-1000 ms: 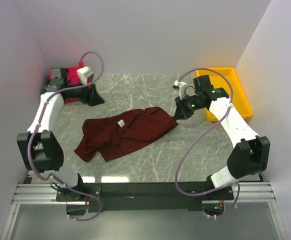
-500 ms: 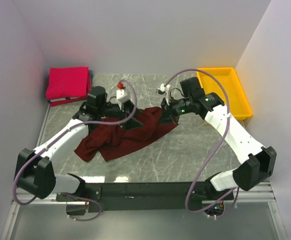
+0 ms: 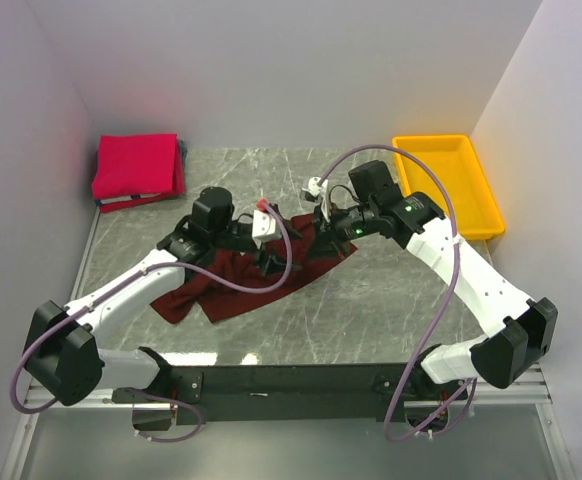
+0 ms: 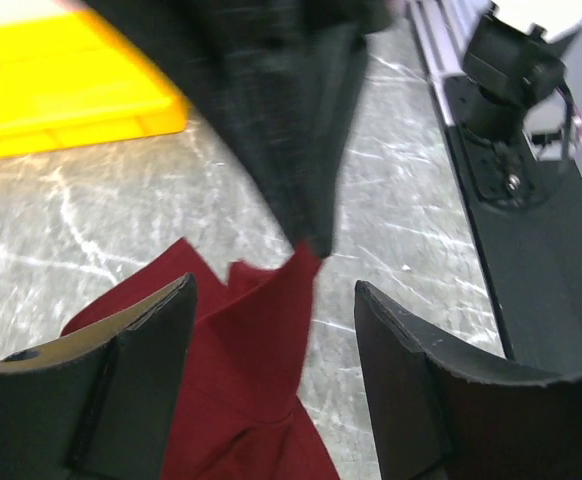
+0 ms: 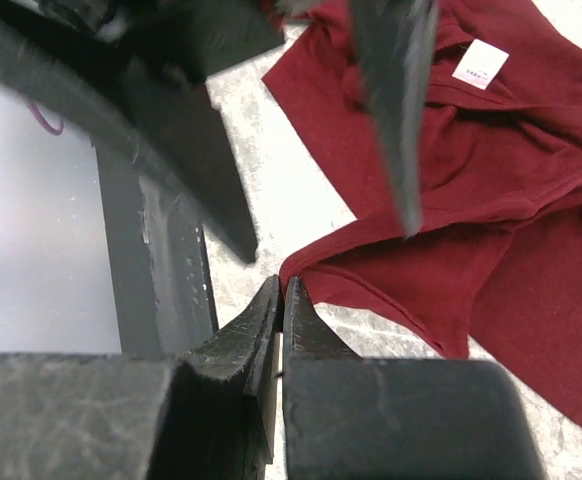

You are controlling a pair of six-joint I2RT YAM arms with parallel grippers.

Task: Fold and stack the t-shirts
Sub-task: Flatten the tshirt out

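Note:
The dark maroon t-shirt [image 3: 236, 275] lies crumpled on the marble table, white label up [image 5: 479, 63]. My right gripper [image 3: 323, 226] is shut on the shirt's right corner; in the right wrist view the fingertips [image 5: 283, 285] pinch a cloth edge. My left gripper [image 3: 271, 260] hovers over the shirt's middle with its jaws open. In the left wrist view [image 4: 271, 290] maroon cloth [image 4: 241, 380] lies between the open jaws, and the right gripper's dark fingers hold the cloth tip just beyond. The pinkish-red t-shirt [image 3: 136, 165] lies folded at the back left corner.
A yellow plastic tray [image 3: 451, 180] stands at the back right, also in the left wrist view [image 4: 61, 80]. White walls close in the left, back and right. The black arm-mount rail [image 3: 291, 380] runs along the near edge.
My left arm swung from the back left corner to over the maroon shirt. My right gripper moved left and up, still shut on the shirt's right corner.

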